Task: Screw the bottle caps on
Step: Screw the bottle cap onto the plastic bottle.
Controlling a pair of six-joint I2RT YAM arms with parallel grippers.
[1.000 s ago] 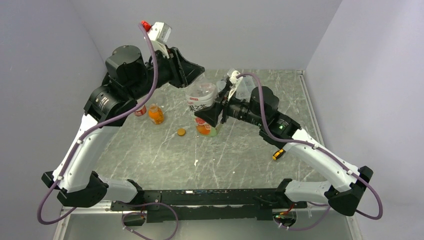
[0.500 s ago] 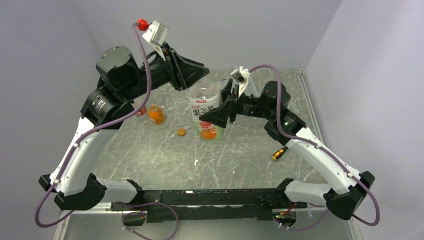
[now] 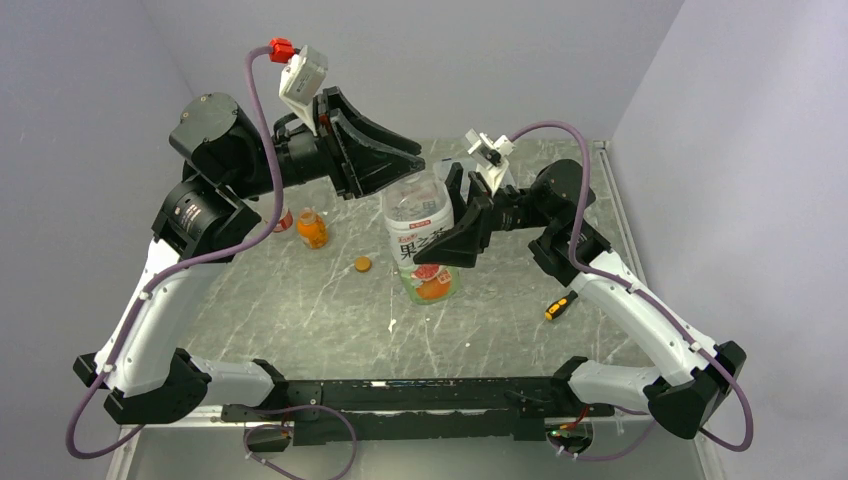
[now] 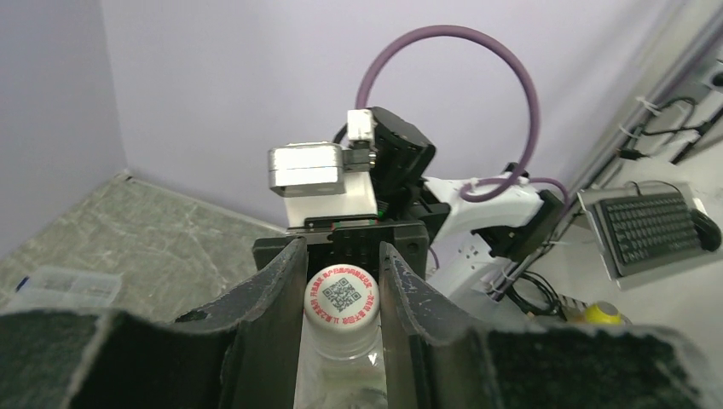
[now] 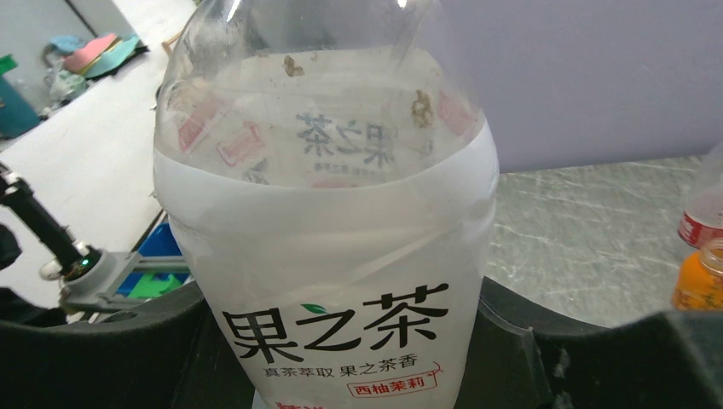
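Cap (image 4: pixel 341 296) atop bottle (image 3: pixel 420 235), in left hand (image 4: pixel 341 264)

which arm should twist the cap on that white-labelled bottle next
Left. The left gripper sits with a finger on each side of the white cap atop the white-labelled bottle, so it could likely twist straight away. The right gripper clamps that bottle's body, steadying it.

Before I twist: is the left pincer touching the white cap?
Touching. Left wrist view: the left pincer clamps the white cap, fingers flush on both sides.
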